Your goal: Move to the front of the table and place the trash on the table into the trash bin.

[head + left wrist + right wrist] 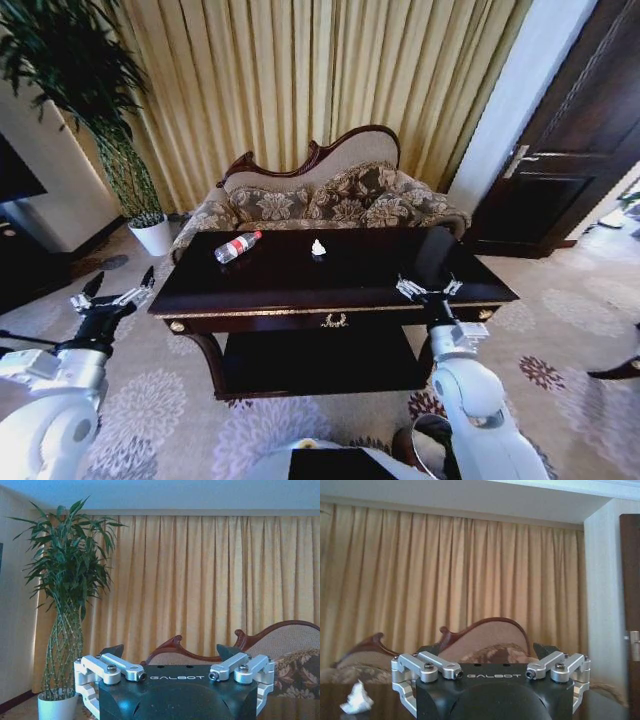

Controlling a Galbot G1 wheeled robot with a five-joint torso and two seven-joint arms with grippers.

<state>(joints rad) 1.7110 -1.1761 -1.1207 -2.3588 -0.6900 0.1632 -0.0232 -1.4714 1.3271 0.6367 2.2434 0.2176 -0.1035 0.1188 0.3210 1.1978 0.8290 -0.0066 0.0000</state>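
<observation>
Head view: crumpled paper (318,247) lies on table (300,285), ahead-left of right claw (428,289).

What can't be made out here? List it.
- Trash bin: head view, mostly behind the right arm, cut by the bottom edge.
- Crumpled paper: head view, too small for detail.
- Bottle label text: too small.
- Table lower shelf: dark, contents unclear.

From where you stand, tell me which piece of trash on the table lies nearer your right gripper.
The white crumpled paper, near the table's middle, lies nearer the right gripper. The clear bottle lies on its side farther toward the left gripper.
</observation>
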